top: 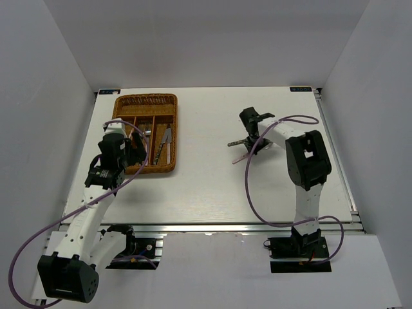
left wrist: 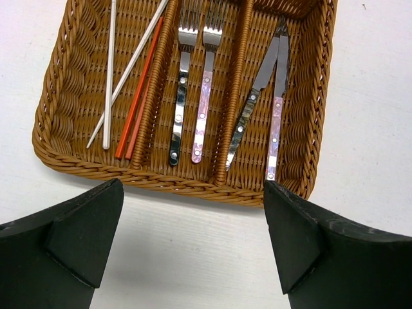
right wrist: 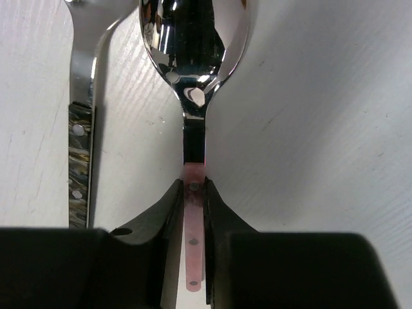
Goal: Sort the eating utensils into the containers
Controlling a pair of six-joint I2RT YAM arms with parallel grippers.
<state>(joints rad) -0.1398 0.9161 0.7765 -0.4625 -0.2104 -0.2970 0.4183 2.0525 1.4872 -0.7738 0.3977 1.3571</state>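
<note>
Right fingers (right wrist: 175, 203) pinch pink-handled spoon (right wrist: 193, 38); white table (top: 206, 187), grey walls (top: 206, 38).

The tray (left wrist: 58, 122) is woven wicker, orange-brown, rough and ribbed, with a slight sheen. Inside the tray, the forks (left wrist: 181, 96) and knives (left wrist: 279, 84) have polished metal heads and blades. Their riveted handles are glossy, one of each pair mottled dark and the other marbled pink. The chopsticks (left wrist: 111, 64) in the tray are smooth, white or red-orange; material cannot be determined.

Right of the tray, the pink-handled spoon (right wrist: 193, 38) has a mirror-bright metal bowl. The dark-handled spoon (right wrist: 80, 154) has a polished metal neck. The table (right wrist: 309, 129) is white, matt and finely grained. The fingers of the left gripper (left wrist: 192, 190) and right gripper (right wrist: 193, 185) are matt black.
</note>
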